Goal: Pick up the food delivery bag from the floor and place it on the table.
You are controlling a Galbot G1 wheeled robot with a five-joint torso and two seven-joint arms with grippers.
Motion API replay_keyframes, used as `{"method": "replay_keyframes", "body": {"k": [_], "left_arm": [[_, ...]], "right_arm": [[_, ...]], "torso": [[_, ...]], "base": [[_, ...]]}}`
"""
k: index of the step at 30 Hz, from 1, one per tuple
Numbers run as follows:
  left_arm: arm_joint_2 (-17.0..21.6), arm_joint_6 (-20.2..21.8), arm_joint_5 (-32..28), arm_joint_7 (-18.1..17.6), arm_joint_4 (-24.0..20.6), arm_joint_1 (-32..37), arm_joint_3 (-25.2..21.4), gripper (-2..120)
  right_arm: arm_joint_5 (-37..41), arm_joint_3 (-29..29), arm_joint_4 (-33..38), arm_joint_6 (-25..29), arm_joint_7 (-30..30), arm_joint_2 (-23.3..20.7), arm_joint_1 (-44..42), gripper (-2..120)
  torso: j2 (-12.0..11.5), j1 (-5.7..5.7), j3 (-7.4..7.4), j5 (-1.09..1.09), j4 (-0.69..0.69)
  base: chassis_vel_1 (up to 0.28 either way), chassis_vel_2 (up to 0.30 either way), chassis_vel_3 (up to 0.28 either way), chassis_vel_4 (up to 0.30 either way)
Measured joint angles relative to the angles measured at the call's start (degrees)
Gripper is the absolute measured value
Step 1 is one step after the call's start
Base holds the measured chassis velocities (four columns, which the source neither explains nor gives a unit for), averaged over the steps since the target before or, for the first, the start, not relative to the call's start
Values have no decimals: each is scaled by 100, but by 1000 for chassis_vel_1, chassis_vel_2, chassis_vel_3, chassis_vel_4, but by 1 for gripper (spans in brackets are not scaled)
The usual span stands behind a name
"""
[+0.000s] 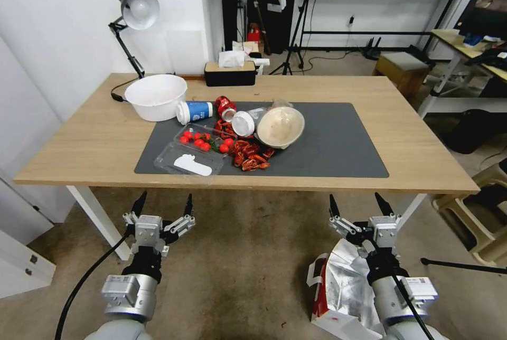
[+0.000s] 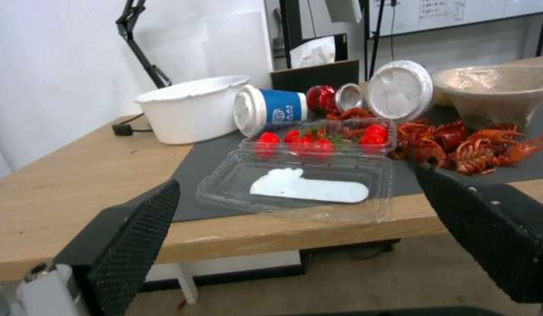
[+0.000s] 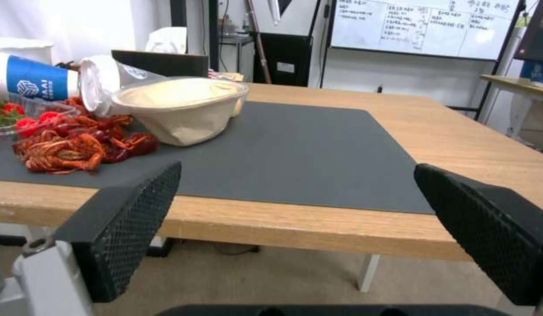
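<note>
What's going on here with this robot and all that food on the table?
Nothing is being held right now. The bag sits on the floor beneath the right arm, not yet lifted. Both the left gripper and the right gripper hang open and empty in front of the table. On the table's left half lie crayfish, a tray of tomatoes, a tipped cup and bowls; the right side of the mat is bare.

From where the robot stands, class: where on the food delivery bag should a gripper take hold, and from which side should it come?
Probably the open top edge, from above. The food delivery bag stands on the floor under the right gripper, foil mouth facing up. Its white handle shows at the near left edge. The left gripper hangs open, farther off.
</note>
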Motion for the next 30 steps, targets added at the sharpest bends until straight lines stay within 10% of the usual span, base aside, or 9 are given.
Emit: {"method": "replay_keyframes", "body": {"k": [30], "left_arm": [[104,77,-195,-144,-62,-28,48,100]], "right_arm": [[165,228,181,-244,-252,59,-113,100]], "torso": [[-1,0,0,3,3]], "base": [[0,0,0,0]]}}
